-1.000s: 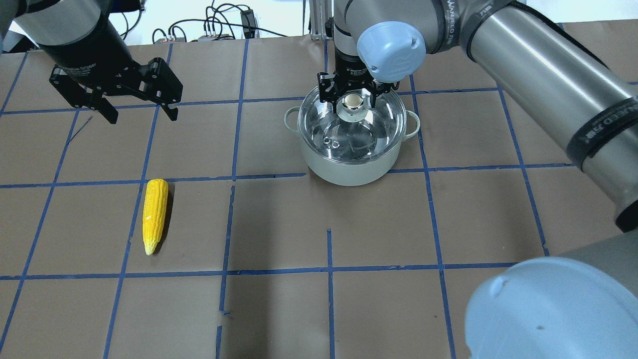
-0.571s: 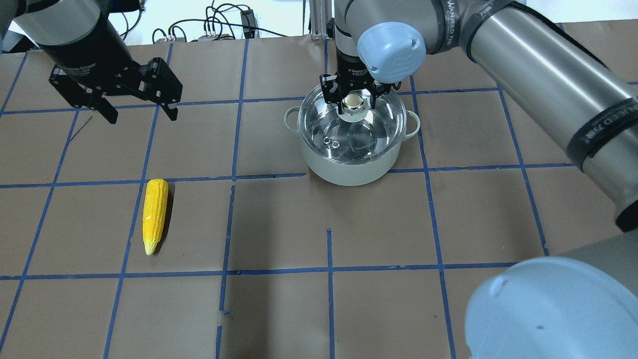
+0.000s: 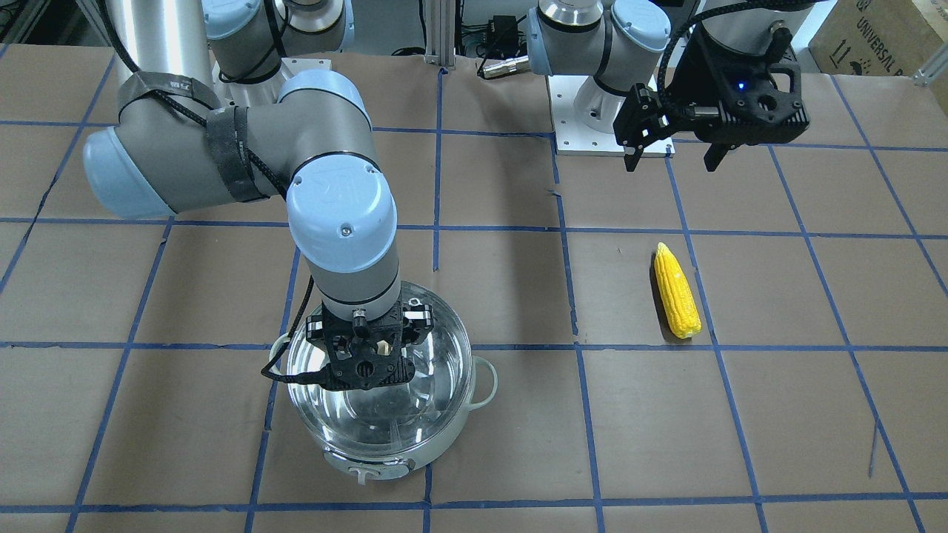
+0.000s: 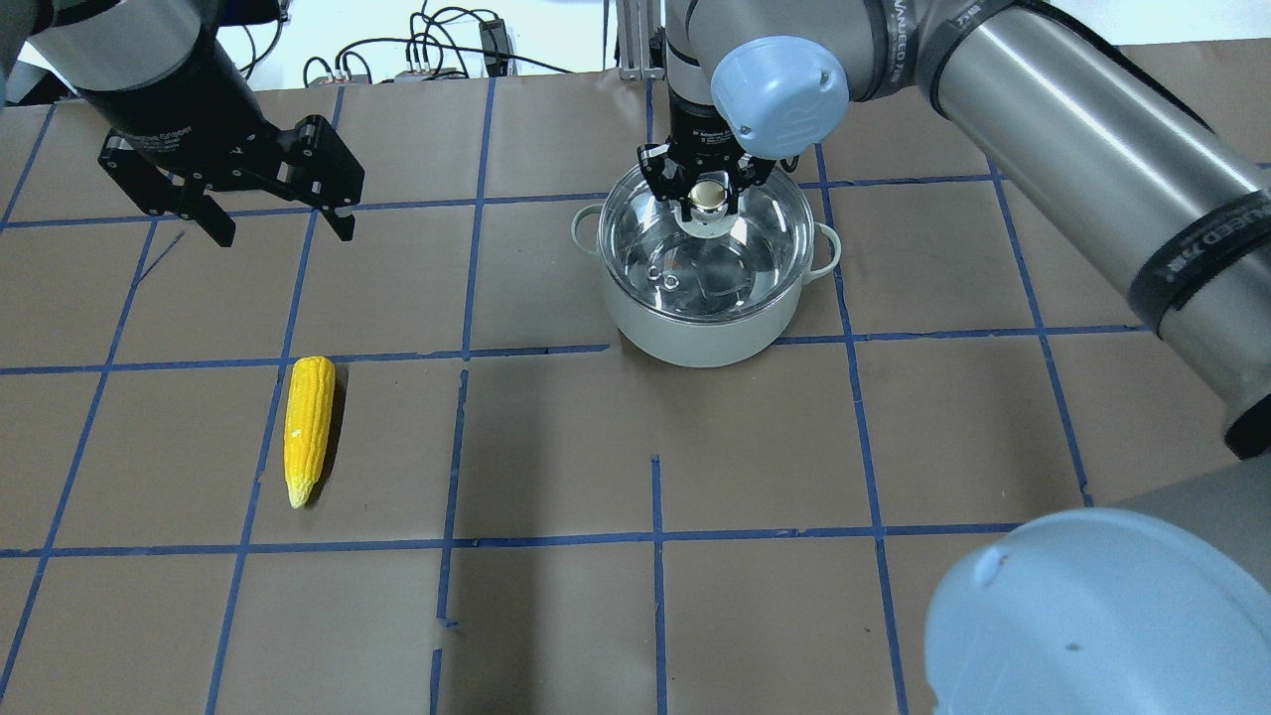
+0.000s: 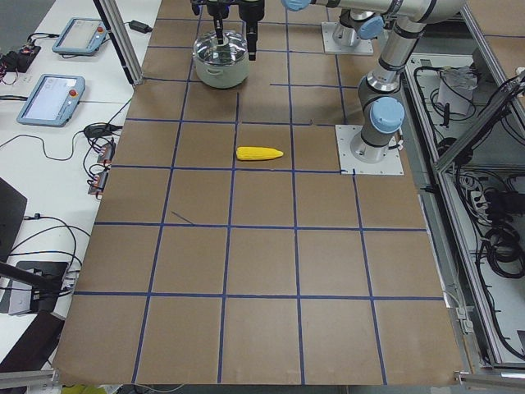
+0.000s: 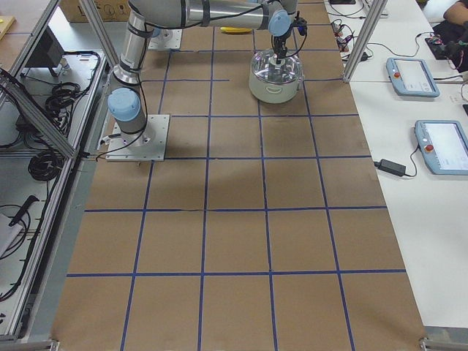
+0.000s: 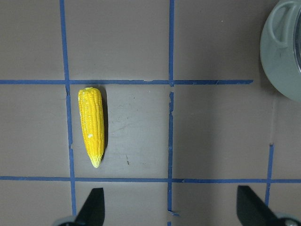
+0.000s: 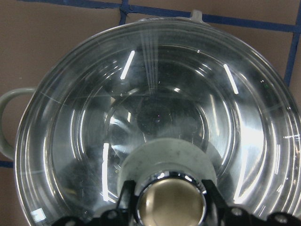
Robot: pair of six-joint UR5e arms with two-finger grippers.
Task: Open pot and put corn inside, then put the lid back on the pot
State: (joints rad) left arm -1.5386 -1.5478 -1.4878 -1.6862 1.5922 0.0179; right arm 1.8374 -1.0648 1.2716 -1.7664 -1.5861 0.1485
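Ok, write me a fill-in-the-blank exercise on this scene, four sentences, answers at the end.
The right gripper is clamped on the ____ at the centre of the lid.
The lid rests ____ the pot, not off it.
The left gripper hangs above the table with its jaws ____ and empty.
The corn lies nearer the ____ gripper.
Missing words: knob; on; open; left.

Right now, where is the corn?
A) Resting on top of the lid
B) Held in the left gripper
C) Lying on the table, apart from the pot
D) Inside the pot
C: the corn lies flat on the table, well apart from the pot, whose lid is on; the left gripper is open and empty.
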